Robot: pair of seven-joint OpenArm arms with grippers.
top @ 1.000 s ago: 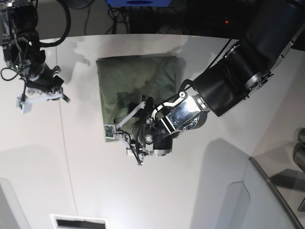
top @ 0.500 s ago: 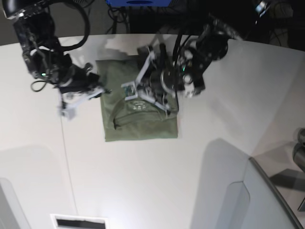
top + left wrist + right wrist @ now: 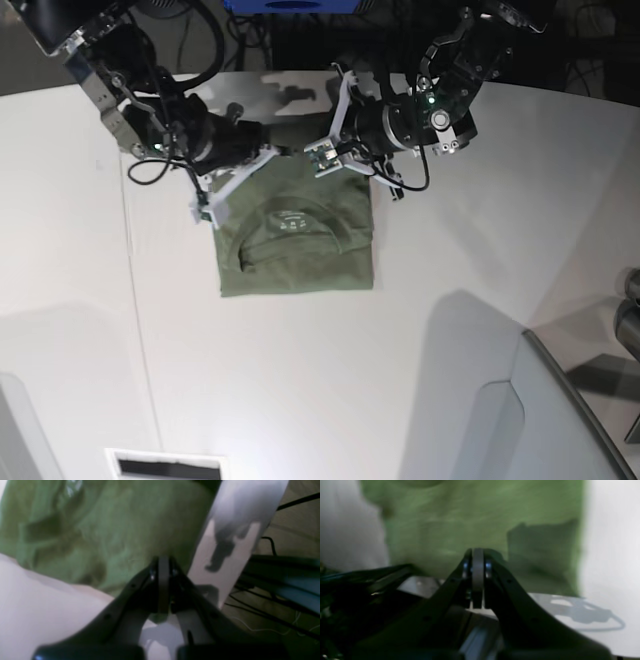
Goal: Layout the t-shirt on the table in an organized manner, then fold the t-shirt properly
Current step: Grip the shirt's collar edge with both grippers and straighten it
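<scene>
Soft, light, limp olive t-shirt point(image 3: 297, 240), folded into a compact rectangle near the far edge of the table point(image 3: 300, 380); likely to sag and slide, so best taken at corners. Left gripper point(image 3: 345, 160) and right gripper point(image 3: 225, 180) both fully closed above the shirt's far part (pinching cloth or not: unclear). Neck label print too small to read.

The white table point(image 3: 300, 380) — thin dark seam at one side — carries the folded olive t-shirt point(image 3: 296, 240).
</scene>
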